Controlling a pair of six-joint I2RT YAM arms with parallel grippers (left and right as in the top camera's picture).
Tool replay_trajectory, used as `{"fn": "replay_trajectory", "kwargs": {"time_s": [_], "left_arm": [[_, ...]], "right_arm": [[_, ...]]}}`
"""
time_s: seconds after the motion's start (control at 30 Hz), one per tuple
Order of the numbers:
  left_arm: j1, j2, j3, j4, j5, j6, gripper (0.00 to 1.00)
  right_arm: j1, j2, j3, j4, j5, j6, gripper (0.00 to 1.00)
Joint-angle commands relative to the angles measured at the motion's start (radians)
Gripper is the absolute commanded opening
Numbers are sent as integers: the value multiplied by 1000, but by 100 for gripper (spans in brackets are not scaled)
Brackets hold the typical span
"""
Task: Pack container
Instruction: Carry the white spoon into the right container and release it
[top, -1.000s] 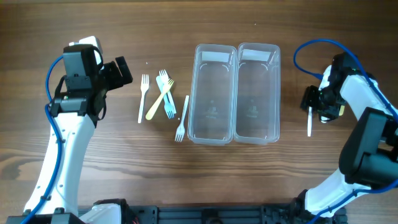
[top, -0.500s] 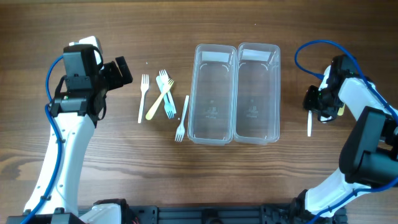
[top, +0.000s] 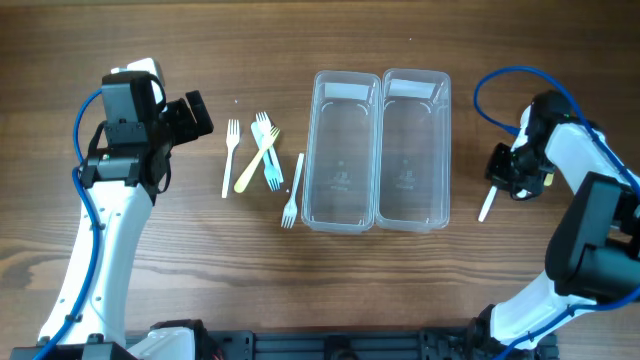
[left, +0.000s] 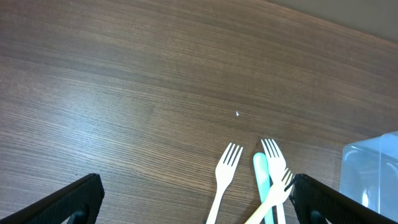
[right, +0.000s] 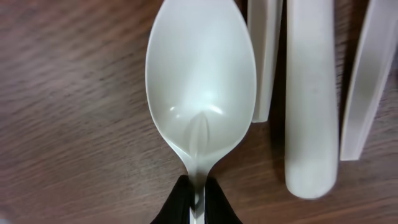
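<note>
The clear container (top: 380, 150), two long troughs side by side, lies at the table's middle with both troughs bare. To its right, my right gripper (right: 198, 200) is shut on the neck of a white plastic spoon (right: 200, 93), bowl up just over the wood. From overhead the spoon's handle (top: 487, 206) slants out below the right gripper (top: 505, 172). My left gripper (left: 196, 186) stands open above the table, left of the container. Ahead of it lie forks: a white one (left: 227, 168), a teal one (left: 261, 174) and crossed pale ones (left: 273, 177).
Three more white utensil handles (right: 309, 99) lie on the wood just right of the spoon. A single white fork (top: 292, 190) lies close to the container's left wall. The fork cluster (top: 262, 150) sits between the left arm and the container.
My right gripper has closed onto the spoon's neck. The spoon's handle has swung from straight to slanted toward the lower left. The left arm has not moved.
</note>
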Motion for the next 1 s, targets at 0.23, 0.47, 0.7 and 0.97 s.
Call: {"fn": "replay_trajectory", "kwargs": {"time_s": [0.23,0.47,0.7,0.97], "left_arm": [[7,8,19,1,-13,16,100],[7,8,19,1,-13,16,100],[7,8,19,1,-13,16,100],[7,8,19,1,-13,16,100]], "right_arm": [[56,-402,171,57,-449,-32,4],[261,-345,143,74,-375,12,4],[411,-101,121,132,-320,12,4],[417,-45,137,152,-357,1,33]]}}
